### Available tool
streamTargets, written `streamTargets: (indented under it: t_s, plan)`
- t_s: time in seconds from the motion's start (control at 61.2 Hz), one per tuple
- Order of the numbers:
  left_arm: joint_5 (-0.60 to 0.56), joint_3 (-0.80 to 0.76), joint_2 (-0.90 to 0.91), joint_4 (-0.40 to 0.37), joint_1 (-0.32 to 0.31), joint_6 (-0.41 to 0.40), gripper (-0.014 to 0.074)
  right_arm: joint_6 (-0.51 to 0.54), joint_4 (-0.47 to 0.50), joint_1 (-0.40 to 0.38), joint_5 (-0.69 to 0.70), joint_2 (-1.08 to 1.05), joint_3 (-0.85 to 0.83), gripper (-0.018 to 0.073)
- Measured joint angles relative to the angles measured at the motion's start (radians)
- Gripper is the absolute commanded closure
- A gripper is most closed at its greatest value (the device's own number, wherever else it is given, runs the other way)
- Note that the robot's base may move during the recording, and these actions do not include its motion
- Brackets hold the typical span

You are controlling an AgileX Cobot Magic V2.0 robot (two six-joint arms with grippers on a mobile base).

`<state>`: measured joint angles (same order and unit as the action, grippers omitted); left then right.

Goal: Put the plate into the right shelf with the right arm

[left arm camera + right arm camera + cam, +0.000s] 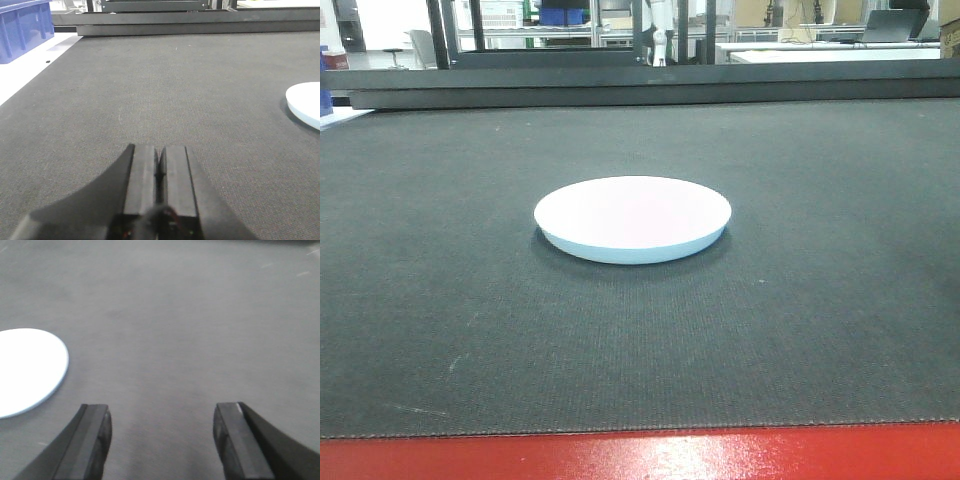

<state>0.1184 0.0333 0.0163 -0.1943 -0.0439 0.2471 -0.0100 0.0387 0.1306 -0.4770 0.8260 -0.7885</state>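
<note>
Plate: sole item for transfer, untouched; entries run by size. Dark woven mat: the bearing surface, bordered at the near side by a red table edge. Blue crate: off the mat's far left corner in the left wrist view. Right shelf: not identifiable in any view. Plate, position: flat and upright near the mat's centre, nothing on it, well apart from both grippers. Right gripper: fingers spread wide, empty, hovering over bare mat with the plate off to its left. Left gripper: fingers pressed together, holding nothing, low over the mat. Handling note, as judgement: the step is the reach. The right gripper should shift left, come down at the plate's near rim, and slip one finger under the flared edge before closing, since a flat top-down pinch would likely slide off.
</note>
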Motion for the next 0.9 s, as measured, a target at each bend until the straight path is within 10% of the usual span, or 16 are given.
streamTargets:
  t_s: [0.507,0.899]
  plan:
    - [0.000,0.000,0.000,0.000,0.000,0.000,0.0643,-0.181,-0.108,0.281,-0.319,0.796,-0.683,0.0018]
    - [0.000,0.000,0.000,0.000,0.000,0.000,0.0643,-0.185,-0.110,0.322,-0.275,1.070,-0.765,0.0018]
